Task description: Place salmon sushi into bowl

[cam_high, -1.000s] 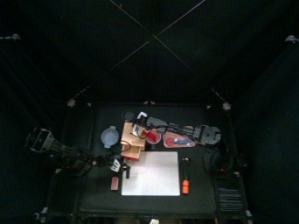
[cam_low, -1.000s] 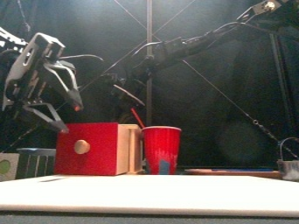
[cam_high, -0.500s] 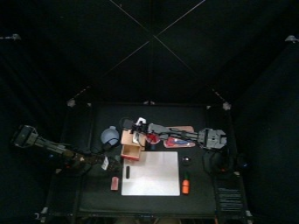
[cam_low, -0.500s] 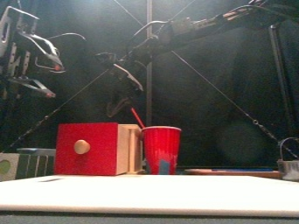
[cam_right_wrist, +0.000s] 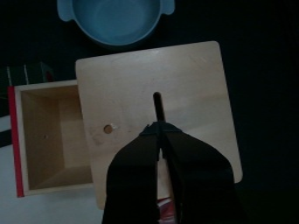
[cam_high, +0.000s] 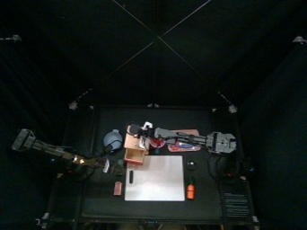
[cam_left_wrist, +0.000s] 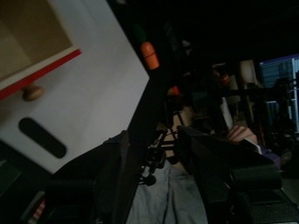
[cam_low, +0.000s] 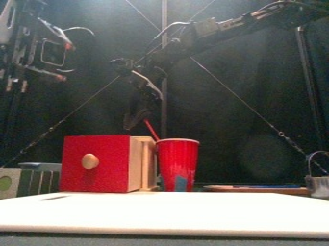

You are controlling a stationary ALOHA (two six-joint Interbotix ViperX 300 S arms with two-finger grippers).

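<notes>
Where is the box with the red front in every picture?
Top view: box, left of middle, by the bowl.
Front view: box, left of the red cup.
Left wrist view: box, edging the white mat.
Right wrist view: box, mid-picture.
Shared landmark: white mat.

Black curtains (cam_high: 153,54) (dim all round)

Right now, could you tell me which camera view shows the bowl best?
The right wrist view: the bowl is large and unobstructed beyond the tan box. The top view shows it only as a small shape; I cannot make it out in the front or left wrist views.
</notes>
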